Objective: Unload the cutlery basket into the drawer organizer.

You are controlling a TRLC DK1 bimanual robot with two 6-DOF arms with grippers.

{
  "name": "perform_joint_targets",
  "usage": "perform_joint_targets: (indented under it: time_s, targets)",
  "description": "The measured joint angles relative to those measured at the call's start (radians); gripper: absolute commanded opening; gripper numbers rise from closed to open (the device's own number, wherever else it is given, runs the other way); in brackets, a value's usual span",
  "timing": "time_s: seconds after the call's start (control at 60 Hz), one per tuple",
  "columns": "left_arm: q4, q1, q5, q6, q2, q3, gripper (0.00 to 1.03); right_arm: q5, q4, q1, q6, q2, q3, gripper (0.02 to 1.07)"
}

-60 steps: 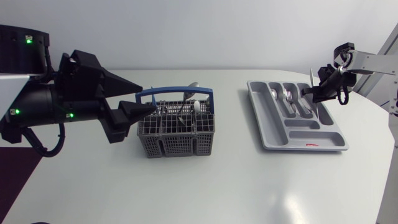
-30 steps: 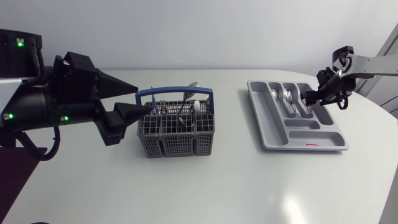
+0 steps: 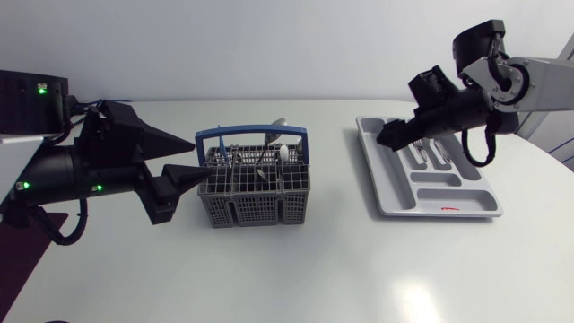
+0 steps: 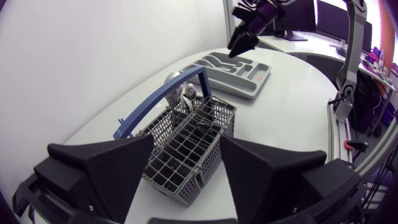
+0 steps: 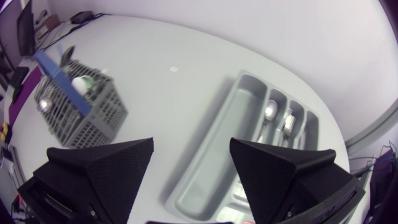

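Left end effector [image 4: 186, 140] and right end effector [image 5: 191, 149] spread; basket [image 3: 256, 212] holds cutlery [image 3: 269, 158], organizer [image 3: 448, 196] a spoon [image 5: 270, 111]

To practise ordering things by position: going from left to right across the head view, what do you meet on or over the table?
The left gripper → cutlery basket → drawer organizer. The right gripper overlaps the organizer, so it is left out.

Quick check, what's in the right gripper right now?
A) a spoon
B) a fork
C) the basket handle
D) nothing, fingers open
D: in the right wrist view the right gripper has its fingers spread apart with nothing between them, above the drawer organizer.
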Motion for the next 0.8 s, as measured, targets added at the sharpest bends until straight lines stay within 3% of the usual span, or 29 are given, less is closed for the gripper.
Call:
perform_joint_targets:
  time_s: [0.267, 0.617, 0.8]
  targets:
    - [0.048, 0.000, 0.000, 0.000, 0.028, -0.021, 0.59, -0.029, 0.074, 0.249, 0.000, -0.121, -0.150, 0.87]
    - [0.156, 0.000, 0.001, 0.008, 0.159, -0.052, 0.30, -0.003, 0.108, 0.403, 0.008, -0.124, -0.158, 0.87]
    - [0.242, 0.000, 0.000, 0.011, 0.283, -0.052, 0.29, -0.002, 0.121, 0.425, 0.008, -0.124, -0.158, 0.87]
